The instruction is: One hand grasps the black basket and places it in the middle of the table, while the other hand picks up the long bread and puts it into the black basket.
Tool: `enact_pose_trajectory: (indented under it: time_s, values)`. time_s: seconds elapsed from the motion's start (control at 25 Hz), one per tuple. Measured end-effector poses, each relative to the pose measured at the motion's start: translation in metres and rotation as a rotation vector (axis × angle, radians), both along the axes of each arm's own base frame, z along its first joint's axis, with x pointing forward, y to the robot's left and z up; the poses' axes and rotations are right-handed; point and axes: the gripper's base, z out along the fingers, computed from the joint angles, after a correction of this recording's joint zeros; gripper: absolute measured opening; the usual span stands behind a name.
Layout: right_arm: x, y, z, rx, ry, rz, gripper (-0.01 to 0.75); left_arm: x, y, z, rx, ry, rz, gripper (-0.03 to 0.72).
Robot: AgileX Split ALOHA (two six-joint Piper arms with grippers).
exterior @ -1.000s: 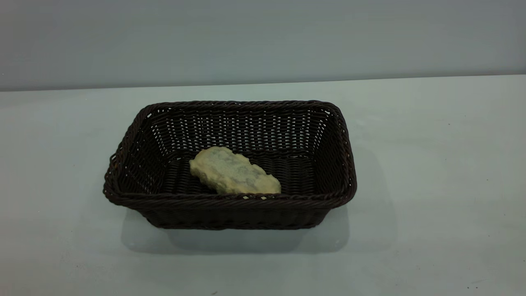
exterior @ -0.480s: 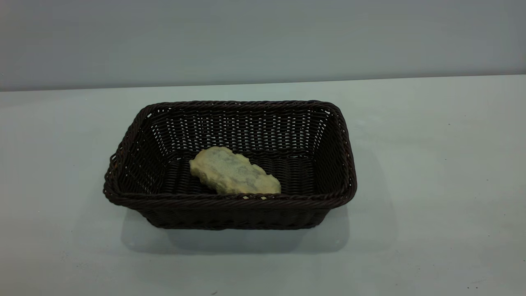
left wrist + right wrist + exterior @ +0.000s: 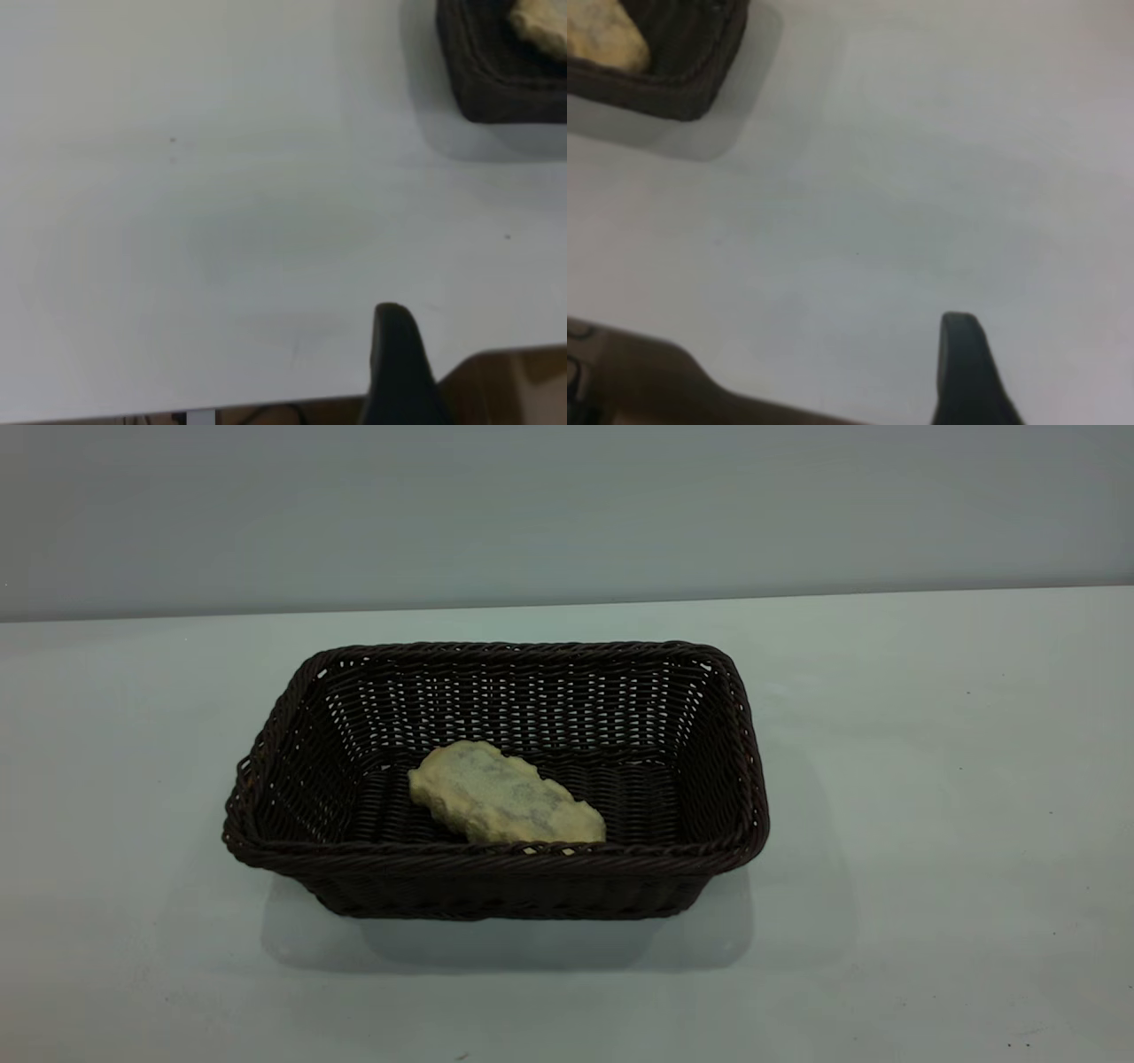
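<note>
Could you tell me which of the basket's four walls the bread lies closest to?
The long wall nearest the exterior camera: the bread lies beside it in the basket, clear of the other three.

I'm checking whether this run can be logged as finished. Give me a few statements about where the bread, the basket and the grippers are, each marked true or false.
1. The bread lies inside the basket. True.
2. The bread shows its golden ridged top. False: its pale, grey-blotched side faces up.
3. The basket stands upright on the table. True.
4. A gripper holds the basket's rim. False: no gripper appears in the exterior view, and each wrist view shows the basket far off, at the picture's edge.
5. The left gripper is over bare table near the table's edge, apart from the basket. True.
6. The right gripper grips the bread. False: the bread lies in the basket, away from it.
</note>
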Motion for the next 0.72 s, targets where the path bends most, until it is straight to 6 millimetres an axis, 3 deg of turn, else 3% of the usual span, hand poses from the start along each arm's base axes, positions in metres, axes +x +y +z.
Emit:
enact_pose_trajectory:
  time_s: [0.72]
  values:
    - [0.0001, -0.0008, -0.0001, 0.003, 0.002, -0.125, 0.424, -0.0074, 0.0002, -0.0007, -0.004, -0.052, 0.049, 0.529]
